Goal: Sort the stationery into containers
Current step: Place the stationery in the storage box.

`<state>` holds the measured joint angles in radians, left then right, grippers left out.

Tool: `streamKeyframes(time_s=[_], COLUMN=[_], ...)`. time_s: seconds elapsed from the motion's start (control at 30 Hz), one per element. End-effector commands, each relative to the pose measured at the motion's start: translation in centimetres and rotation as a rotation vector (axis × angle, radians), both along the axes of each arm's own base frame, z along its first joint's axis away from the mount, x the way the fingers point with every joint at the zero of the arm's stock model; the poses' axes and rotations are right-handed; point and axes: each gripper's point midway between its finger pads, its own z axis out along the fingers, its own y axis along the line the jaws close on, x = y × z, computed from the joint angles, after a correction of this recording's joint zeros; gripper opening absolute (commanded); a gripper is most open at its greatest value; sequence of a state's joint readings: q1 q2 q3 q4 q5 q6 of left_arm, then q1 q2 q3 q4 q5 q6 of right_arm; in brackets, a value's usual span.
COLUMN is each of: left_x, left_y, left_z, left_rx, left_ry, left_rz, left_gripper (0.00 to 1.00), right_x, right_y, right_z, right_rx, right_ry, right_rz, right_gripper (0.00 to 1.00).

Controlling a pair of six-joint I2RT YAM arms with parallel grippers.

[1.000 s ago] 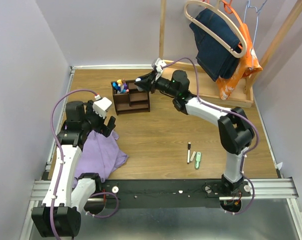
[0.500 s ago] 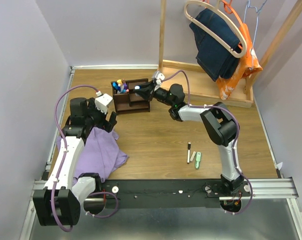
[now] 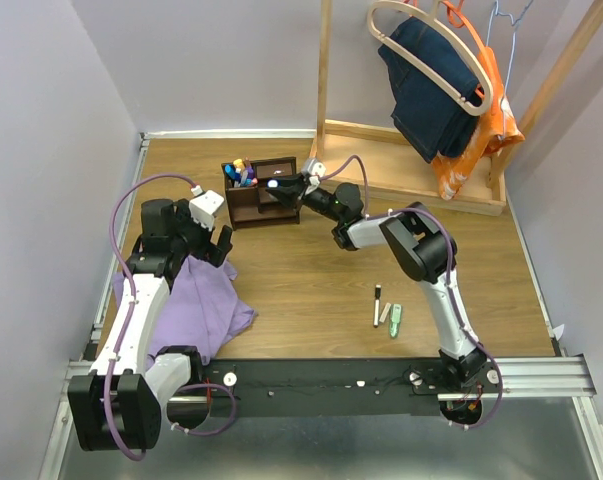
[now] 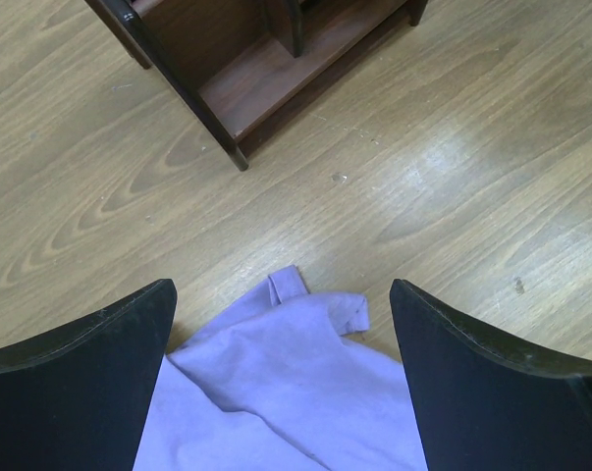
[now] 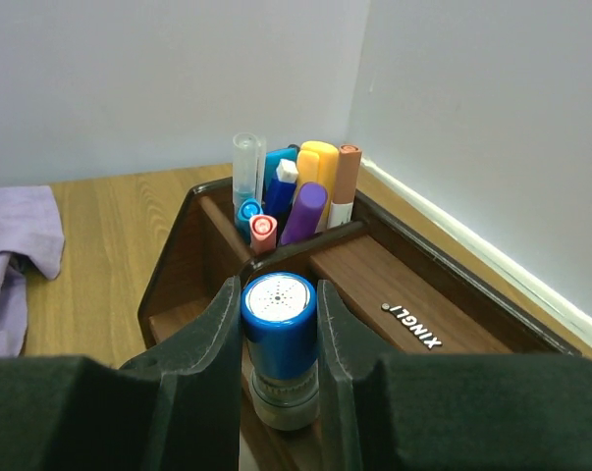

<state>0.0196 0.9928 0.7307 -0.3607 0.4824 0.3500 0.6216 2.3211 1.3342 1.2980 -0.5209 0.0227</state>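
**Right jaws holding a blue cylinder over the organiser**

The right arm point(image 3: 421, 250) reaches across the bench point(image 3: 311, 270) to the dark brown organiser point(image 3: 264, 205) near the rear left. The right jaws are clamped on a stubby blue cylinder point(image 5: 279, 334), one finger on each side of it, with its white dotted end facing the wrist camera. The cylinder hangs over the organiser's open middle part (whether its lower end touches the wood cannot be told). Behind it, the rear corner compartment holds upright pens and highlighters point(image 5: 296, 186) in blue, yellow, purple, pink and clear.

The left arm point(image 3: 141, 290) stands at the left side of the bench. The left jaws are wide apart with nothing between them, above the edge of a purple cloth point(image 4: 286, 383), and a corner of the organiser shows ahead of them.

On the bench near the right arm's base, well apart from the organiser, lie a black-and-white marker point(image 3: 377, 305) and, just beside it, a pale green piece point(image 3: 395, 320). A light wooden clothes rack point(image 3: 401, 170) stands at the rear right.
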Motion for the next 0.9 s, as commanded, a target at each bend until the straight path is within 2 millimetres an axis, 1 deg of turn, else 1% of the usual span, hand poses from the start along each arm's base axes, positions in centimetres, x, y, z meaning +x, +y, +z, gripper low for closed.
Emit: streamKeyframes(time_s=[0.0, 0.13, 0.17, 0.23, 0.27, 0.3, 0.37, 0.4, 0.43, 0.6, 0.63, 0.73, 0.77, 0.8, 0.87], left_x=[0.4, 0.5, 0.4, 0.4, 0.4, 0.4, 0.4, 0.5, 0.5, 0.3, 0.3, 0.0, -0.1, -0.2, -0.3], left_y=[0.3, 0.2, 0.2, 0.2, 0.2, 0.1, 0.0, 0.0, 0.0, -0.2, -0.2, -0.3, -0.4, -0.4, -0.4], left_z=[-0.5, -0.6, -0.7, -0.8, -0.7, -0.7, -0.5, -0.5, -0.3, 0.1, 0.1, 0.3, 0.3, 0.5, 0.4], left_rx=[-0.005, -0.012, -0.012, -0.011, -0.013, -0.015, -0.021, -0.023, -0.026, -0.034, -0.033, -0.042, -0.045, -0.045, -0.046], left_ry=[0.000, 0.005, 0.006, 0.009, 0.008, 0.010, 0.007, 0.007, 0.005, -0.001, -0.004, -0.010, -0.009, -0.018, -0.018], left_rz=[0.016, 0.015, 0.015, 0.013, 0.014, 0.012, 0.010, 0.010, 0.008, 0.004, 0.002, 0.000, -0.003, -0.002, -0.002], left_gripper=[0.99, 0.99, 0.99, 0.99, 0.99, 0.99, 0.99, 0.99, 0.99, 0.99, 0.99, 0.99, 0.99, 0.99, 0.99], right_x=[1.2, 1.8, 1.9, 2.2, 2.5, 2.6, 3.0, 3.1, 3.2, 3.2, 3.2, 3.0, 2.9, 3.0, 2.9], right_y=[-0.3, -0.3, -0.2, 0.0, -0.2, -0.1, -0.2, -0.3, -0.2, -0.3, -0.3, -0.5, -0.5, -0.5, -0.6], right_z=[0.9, 0.9, 0.5, 0.4, 0.3, 0.2, 0.4, 0.7, 1.0, 2.3, 2.8, 3.1, 3.5, 3.5, 3.6], right_rx=[0.035, 0.037, 0.029, 0.024, 0.024, 0.022, 0.026, 0.031, 0.034, 0.048, 0.047, 0.038, 0.039, 0.034, 0.030], right_ry=[-0.094, -0.092, -0.087, -0.088, -0.086, -0.085, -0.090, -0.095, -0.096, -0.105, -0.109, -0.116, -0.122, -0.121, -0.118], right_rz=[-0.040, -0.058, -0.061, -0.067, -0.080, -0.085, -0.101, -0.106, -0.109, -0.117, -0.116, -0.117, -0.117, -0.117, -0.120], right_gripper=[0.01, 0.00, 0.00, 0.03, 0.05, 0.14, 0.24, 0.33, 0.36, 0.46, 0.46, 0.49, 0.50, 0.52, 0.53])
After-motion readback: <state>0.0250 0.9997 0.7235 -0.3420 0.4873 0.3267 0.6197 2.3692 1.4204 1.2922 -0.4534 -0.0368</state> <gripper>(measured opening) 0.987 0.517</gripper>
